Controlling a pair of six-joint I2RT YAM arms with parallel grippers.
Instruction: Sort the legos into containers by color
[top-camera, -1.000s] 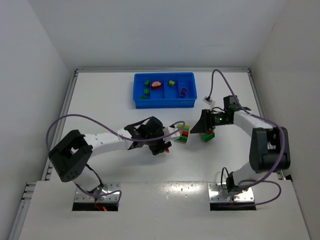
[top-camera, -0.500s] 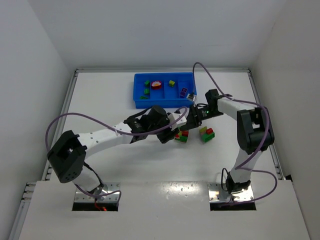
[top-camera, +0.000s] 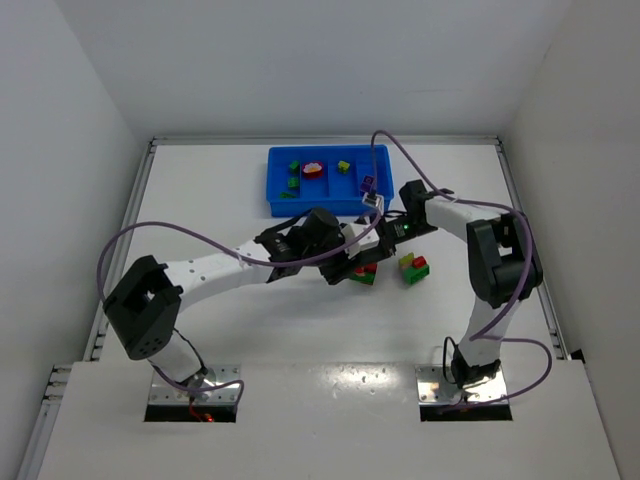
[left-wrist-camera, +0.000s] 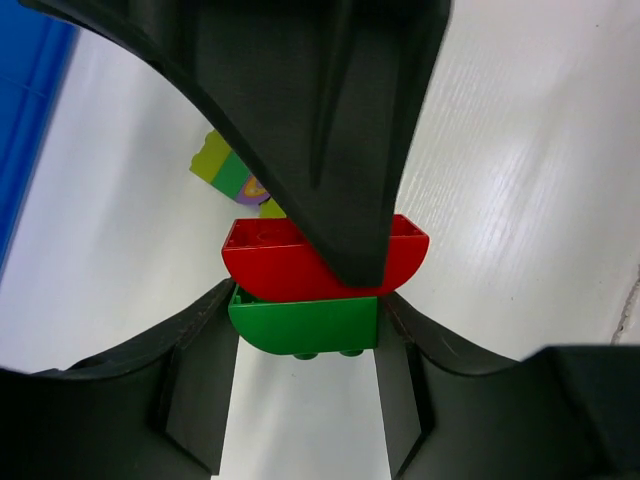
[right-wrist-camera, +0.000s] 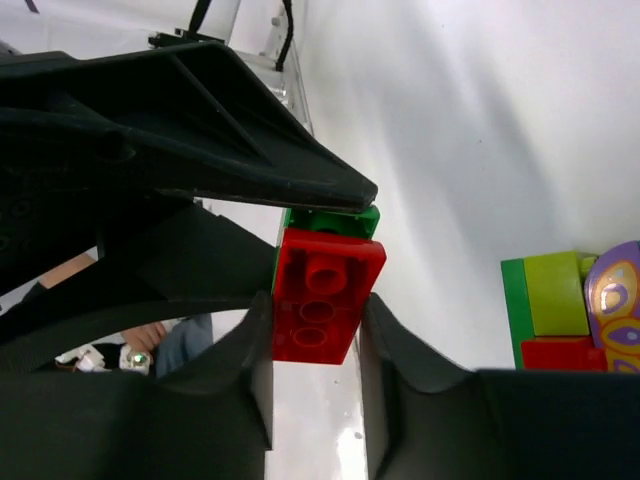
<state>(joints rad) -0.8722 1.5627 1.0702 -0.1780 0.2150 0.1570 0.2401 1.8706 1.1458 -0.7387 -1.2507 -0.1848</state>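
Our left hand (left-wrist-camera: 307, 303) clamps the green brick (left-wrist-camera: 300, 326), our right hand (right-wrist-camera: 316, 308) seemingly pinches the red brick (right-wrist-camera: 327, 285); we should pull straight apart.

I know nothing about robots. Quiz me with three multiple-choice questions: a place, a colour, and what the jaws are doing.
1. Where in the blue tray is the purple brick?
A. leftmost compartment
B. rightmost compartment
C. second from left

2. What colour is the brick joined to the red brick between the arms?
A. green
B. purple
C. blue

3. What are the right jaws doing?
A. hanging open above the tray
B. closed on the red brick
C. resting empty on the table

Answers: B, the overhead view shows it in the last compartment on the right; A, a green brick sits against the red one; B, the right wrist view shows them pressing its sides.
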